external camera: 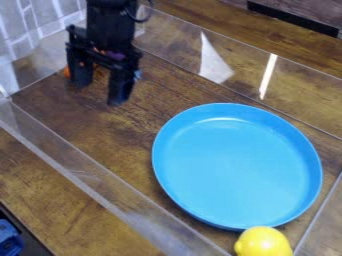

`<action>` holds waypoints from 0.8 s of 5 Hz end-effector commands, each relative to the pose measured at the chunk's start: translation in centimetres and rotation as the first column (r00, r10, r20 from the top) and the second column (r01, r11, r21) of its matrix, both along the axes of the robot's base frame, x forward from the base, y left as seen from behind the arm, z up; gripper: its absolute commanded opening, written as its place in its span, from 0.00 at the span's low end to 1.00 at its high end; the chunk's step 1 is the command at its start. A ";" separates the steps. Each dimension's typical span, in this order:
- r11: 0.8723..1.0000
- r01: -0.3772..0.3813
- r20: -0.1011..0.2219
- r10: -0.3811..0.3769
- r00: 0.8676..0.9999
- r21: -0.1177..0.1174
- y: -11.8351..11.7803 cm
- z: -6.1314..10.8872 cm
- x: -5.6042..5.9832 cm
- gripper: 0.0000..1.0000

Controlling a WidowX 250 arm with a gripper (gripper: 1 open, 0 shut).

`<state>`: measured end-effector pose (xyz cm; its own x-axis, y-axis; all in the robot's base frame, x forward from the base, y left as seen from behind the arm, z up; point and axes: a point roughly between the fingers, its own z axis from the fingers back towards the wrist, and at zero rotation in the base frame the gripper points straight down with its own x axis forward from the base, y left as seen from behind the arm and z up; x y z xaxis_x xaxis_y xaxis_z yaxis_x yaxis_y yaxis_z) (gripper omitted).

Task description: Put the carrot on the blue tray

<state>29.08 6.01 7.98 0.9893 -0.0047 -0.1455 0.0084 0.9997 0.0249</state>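
The carrot [67, 70] lies at the back left of the wooden table, and only a sliver of orange shows beside the gripper's left finger. My black gripper [102, 82] hangs right over it, open, its two fingers pointing down with a clear gap between them. Whether the fingers touch the carrot cannot be told. The blue tray [241, 170], a large round plate with nothing on it, rests to the right and nearer the front, well apart from the gripper.
A yellow lemon [263, 243] sits at the tray's front edge. Clear plastic walls [80, 165] fence in the wooden surface along the front left and the back right. A tiled wall [24, 25] rises at the back left.
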 end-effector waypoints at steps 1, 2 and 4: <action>0.999 0.036 0.063 -0.037 0.997 0.021 3.5 1.8 2.5 1.00; 0.995 0.100 0.074 -0.102 0.992 0.029 5.9 0.9 3.9 1.00; 0.980 0.190 0.093 -0.195 0.977 0.052 9.2 -1.4 7.0 1.00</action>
<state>35.24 14.19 4.29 0.9725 -0.2040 -0.1125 0.2093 0.9772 0.0368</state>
